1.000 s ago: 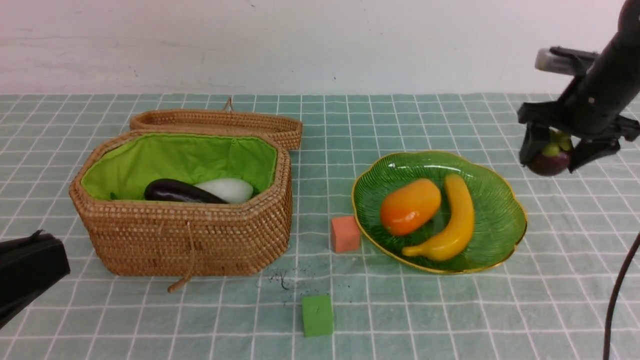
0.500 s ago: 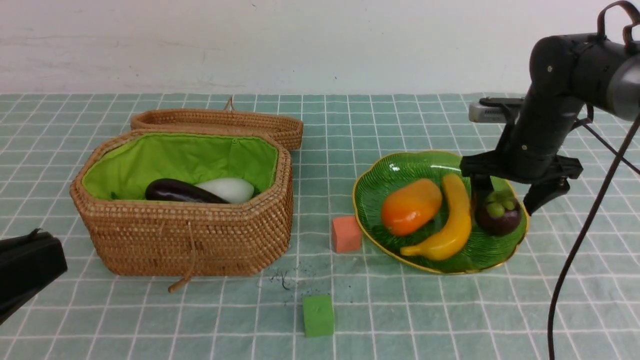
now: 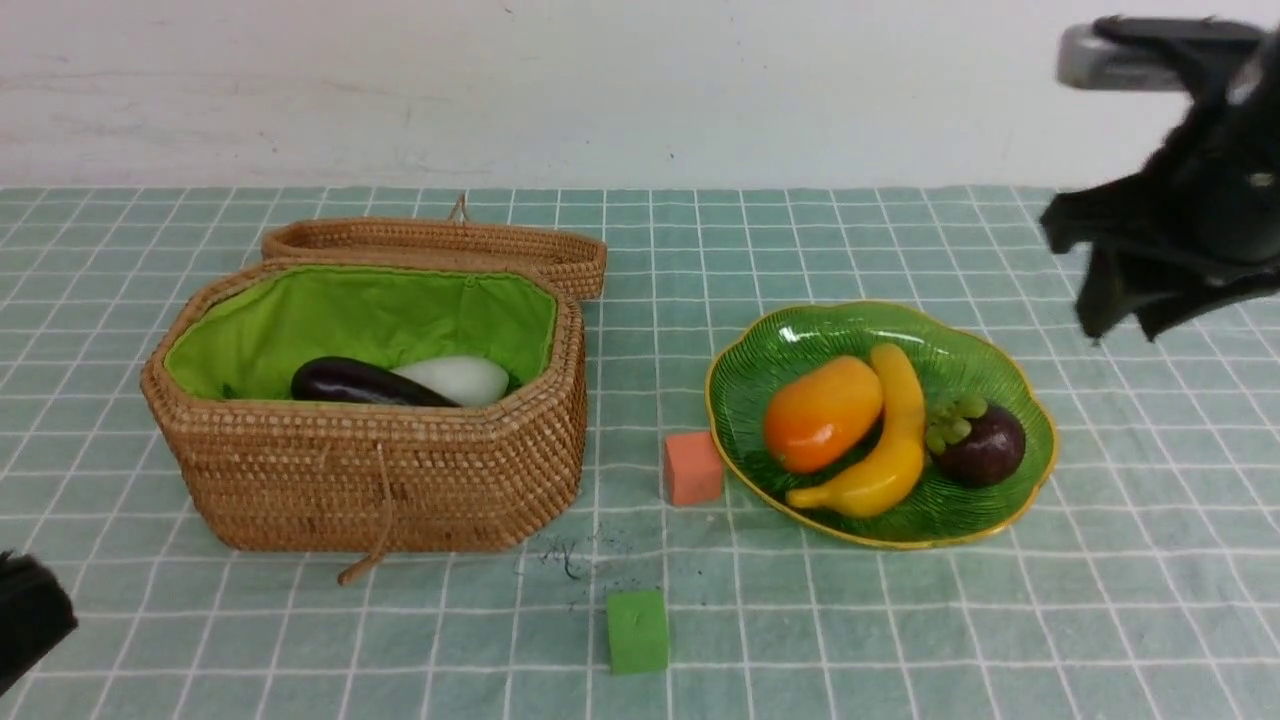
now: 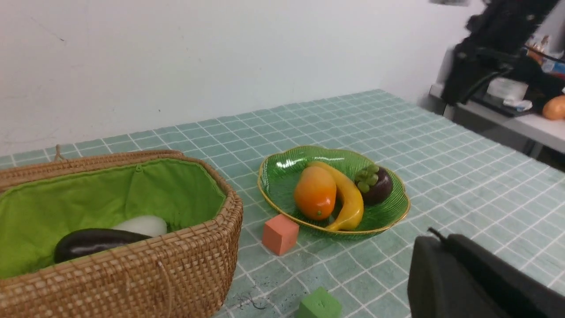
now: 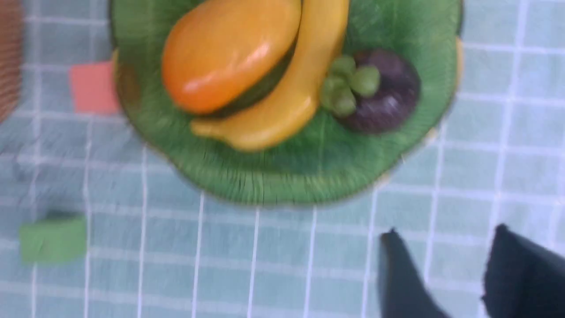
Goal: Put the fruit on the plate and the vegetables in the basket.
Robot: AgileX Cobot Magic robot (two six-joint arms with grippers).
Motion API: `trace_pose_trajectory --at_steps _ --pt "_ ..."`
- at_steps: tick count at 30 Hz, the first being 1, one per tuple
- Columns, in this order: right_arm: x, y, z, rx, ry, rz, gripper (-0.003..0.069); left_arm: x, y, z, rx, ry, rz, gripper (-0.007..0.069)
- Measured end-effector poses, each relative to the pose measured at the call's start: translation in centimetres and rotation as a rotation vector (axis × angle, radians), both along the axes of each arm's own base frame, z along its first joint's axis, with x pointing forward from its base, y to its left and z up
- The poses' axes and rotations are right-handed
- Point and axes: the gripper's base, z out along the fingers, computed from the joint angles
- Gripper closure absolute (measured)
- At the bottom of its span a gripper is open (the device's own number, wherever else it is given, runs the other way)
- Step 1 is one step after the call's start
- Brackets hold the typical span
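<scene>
Three fruits are seen on the plate [image 3: 1010,395]: mango [image 3: 822,413], banana [image 3: 884,440] and mangosteen [image 3: 985,444]. Eggplant [image 3: 355,383] and radish [image 3: 455,378] are held in the basket [image 3: 380,470]. Nothing is gripped by the parted right tool [image 3: 1120,325], raised beyond the plate; the left tool [image 4: 463,282] is clenched.

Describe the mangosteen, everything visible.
The mangosteen is a round, dark purple toy fruit, smooth and slightly glossy like plastic, with a lumpy green calyx on one side. It lies tipped over, calyx pointing sideways against the banana, which it touches. It rests on the green ribbed plate, on the side farthest from the basket, near the gold rim. Nothing holds it; the right gripper is above and clear of it.
</scene>
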Motion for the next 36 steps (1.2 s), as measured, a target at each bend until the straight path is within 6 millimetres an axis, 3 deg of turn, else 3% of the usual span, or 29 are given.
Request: trace_pose_trajectory --at_steps 3,4,6,8,9,12,14,19,24,30,36 --pt "-7.2 -1.3 1.2 0.011 -0.060 -0.005 0.0566 -0.4 0.2 -2.3 -0.065 -0.054 -0.008 0.0631" --pt "-7.7 -1.4 1.2 0.013 -0.065 -0.006 0.0573 -0.4 0.2 -2.4 -0.073 -0.064 -0.009 0.0631" --pt "-13.0 -2.4 1.1 0.037 -0.137 -0.025 0.0645 -0.3 0.1 -3.9 -0.102 -0.095 -0.016 0.0629" --pt "-15.3 -2.8 0.6 0.046 -0.168 -0.032 0.0658 -0.2 0.0 -4.7 -0.103 -0.096 -0.018 0.0628" --pt "-18.1 -3.3 -0.2 0.061 -0.199 -0.045 0.0662 -0.1 -0.2 -5.4 -0.103 -0.095 -0.020 0.0627" --pt "-21.4 -3.9 -2.4 0.096 -0.246 -0.082 0.0661 0.2 -0.4 -6.4 -0.092 -0.081 -0.021 0.0627" --pt "-22.2 -4.1 -3.3 0.115 -0.285 -0.097 0.0659 0.2 -0.4 -6.7 -0.085 -0.073 -0.021 0.0627" --pt "-25.1 -4.8 -6.8 0.242 -0.589 -0.169 0.0655 0.3 -0.4 -7.5 -0.041 -0.016 -0.015 0.0623" --pt "-26.4 -5.6 -9.1 0.310 -0.860 -0.225 0.0638 0.3 -0.4 -8.1 -0.003 0.032 -0.010 0.0620" --pt "-26.5 -5.8 -11.0 0.365 -0.889 -0.278 0.0597 0.4 -0.4 -8.6 0.027 0.071 -0.006 0.0617" --pt "-26.0 -6.6 -11.4 0.167 -0.959 -0.257 0.0590 0.3 -0.3 -8.7 0.038 0.085 -0.004 0.0612"
